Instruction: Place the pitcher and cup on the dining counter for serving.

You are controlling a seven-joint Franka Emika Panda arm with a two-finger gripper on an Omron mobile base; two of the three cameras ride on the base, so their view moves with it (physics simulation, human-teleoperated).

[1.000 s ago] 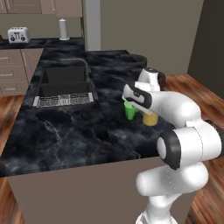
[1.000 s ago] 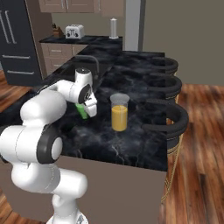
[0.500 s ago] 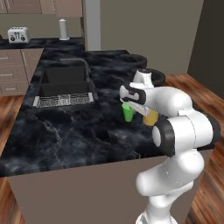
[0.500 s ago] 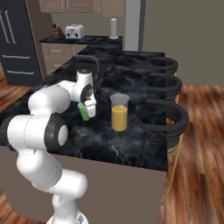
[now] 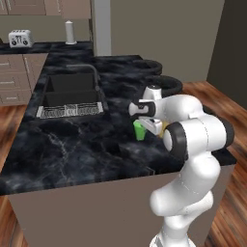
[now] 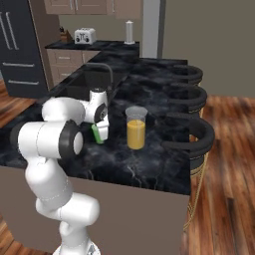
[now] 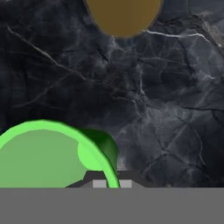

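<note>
Dining counter [image 5: 72, 144]: black veined marble, inset sink [image 5: 72, 91]. Pitcher [image 6: 136, 127]: upright on the slab, orange liquid, near the cup. Cup [image 6: 97, 133]: green, apparently held above the slab. Gripper [image 6: 101, 129]: jaws pinching the cup's rim.

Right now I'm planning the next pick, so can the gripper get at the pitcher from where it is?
Probably not yet: the gripper is shut on the cup. Otherwise the pitcher stands apart, with bare dining counter between.
</note>
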